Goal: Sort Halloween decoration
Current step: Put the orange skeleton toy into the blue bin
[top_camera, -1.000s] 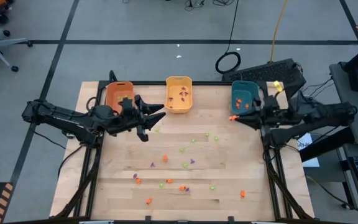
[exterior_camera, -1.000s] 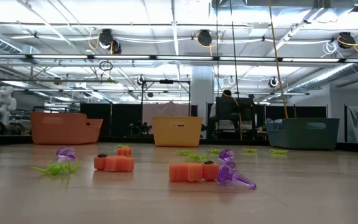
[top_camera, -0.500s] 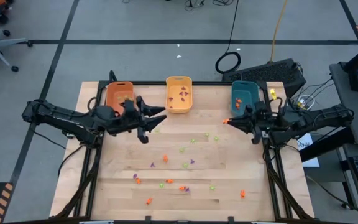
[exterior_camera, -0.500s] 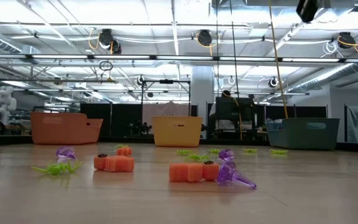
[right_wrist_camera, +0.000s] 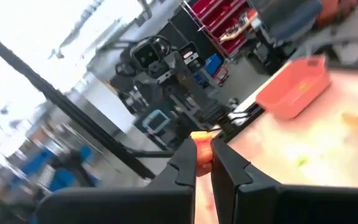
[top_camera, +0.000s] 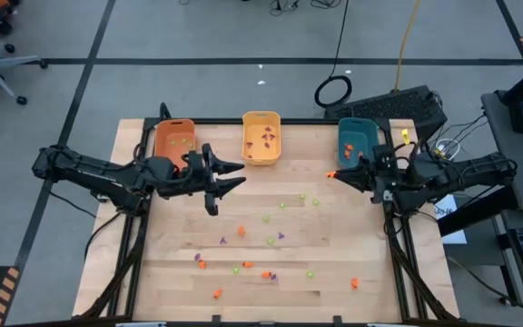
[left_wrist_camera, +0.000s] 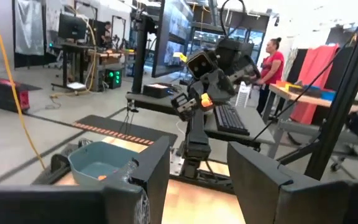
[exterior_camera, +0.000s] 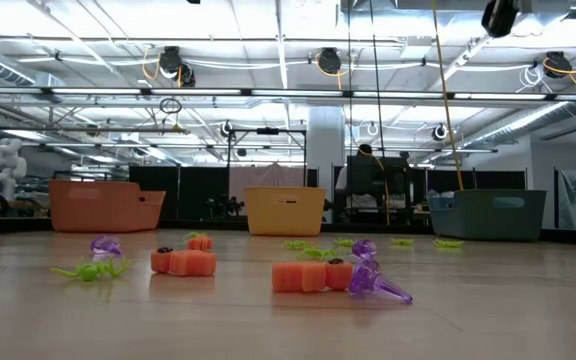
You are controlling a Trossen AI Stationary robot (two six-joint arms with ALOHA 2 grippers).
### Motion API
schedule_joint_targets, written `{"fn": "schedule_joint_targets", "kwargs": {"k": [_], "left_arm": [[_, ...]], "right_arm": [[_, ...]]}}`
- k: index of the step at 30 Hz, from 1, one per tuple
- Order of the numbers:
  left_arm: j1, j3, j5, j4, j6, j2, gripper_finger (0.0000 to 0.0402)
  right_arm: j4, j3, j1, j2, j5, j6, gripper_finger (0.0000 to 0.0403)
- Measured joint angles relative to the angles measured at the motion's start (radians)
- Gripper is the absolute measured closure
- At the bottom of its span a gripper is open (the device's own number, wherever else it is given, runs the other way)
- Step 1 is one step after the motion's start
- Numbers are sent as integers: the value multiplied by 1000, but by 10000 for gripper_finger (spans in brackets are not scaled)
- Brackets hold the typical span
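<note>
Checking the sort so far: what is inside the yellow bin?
From above, the yellow bin holds a few small dark trinkets, apparently purple, on its floor. The low view shows only its outer wall, so that view hides the contents.

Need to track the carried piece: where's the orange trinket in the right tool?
The orange trinket is pinched in the right tool, high view right side, above the table just in front of the teal bin.
</note>
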Motion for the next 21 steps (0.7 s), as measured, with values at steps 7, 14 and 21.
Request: {"fn": "schedule_joint_targets", "kwargs": {"k": [7, 14, 21], "left_arm": [[0, 0, -8, 2, 2, 0, 237], [0, 0, -11, 2, 1, 0, 237], [0, 0, -13, 2, 1, 0, 237]], "right_arm": [[1, 0, -1, 0, -4, 241, 397], [1, 0, -1, 0, -4, 362, 397], [0, 0, -1, 0, -4, 316, 397]]}}
